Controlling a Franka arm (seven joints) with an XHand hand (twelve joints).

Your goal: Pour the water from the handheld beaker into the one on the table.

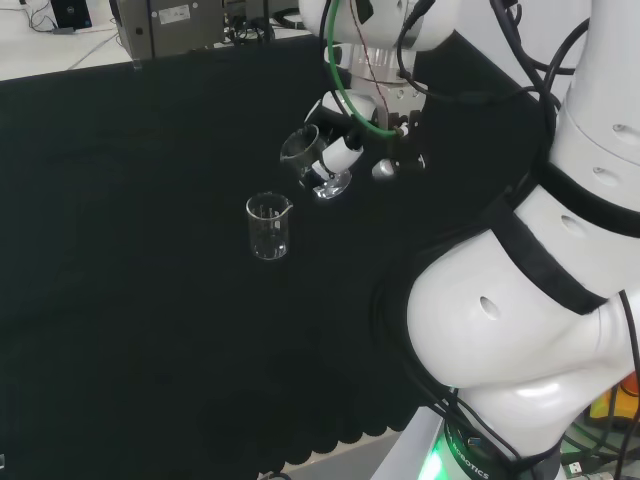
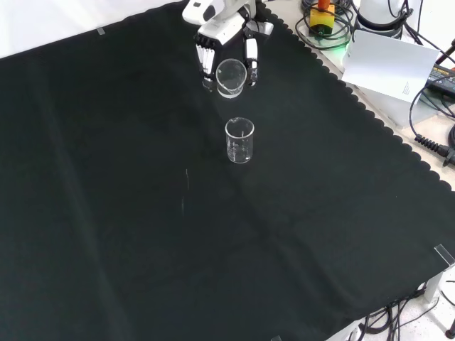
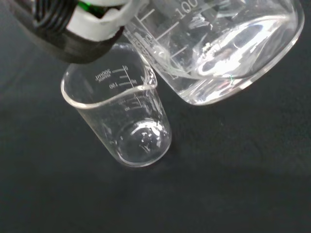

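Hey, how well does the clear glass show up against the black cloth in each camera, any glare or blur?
Head view: held beaker and table beaker show as faint outlines. Front view: rims catch light. Wrist view: bright glare on the held beaker; the hand is blurred.

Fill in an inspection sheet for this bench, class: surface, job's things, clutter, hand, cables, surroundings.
Surface: black cloth, bare apart from the two beakers.
Job's things: held beaker tilted in the hand; table beaker upright on the cloth, looks empty.
Clutter: nothing seen on the cloth.
Hand: hand, fingers curled round the held beaker.
Cables: green cable on the arm; black cables off the cloth.
Surroundings: white sheet beside the cloth.
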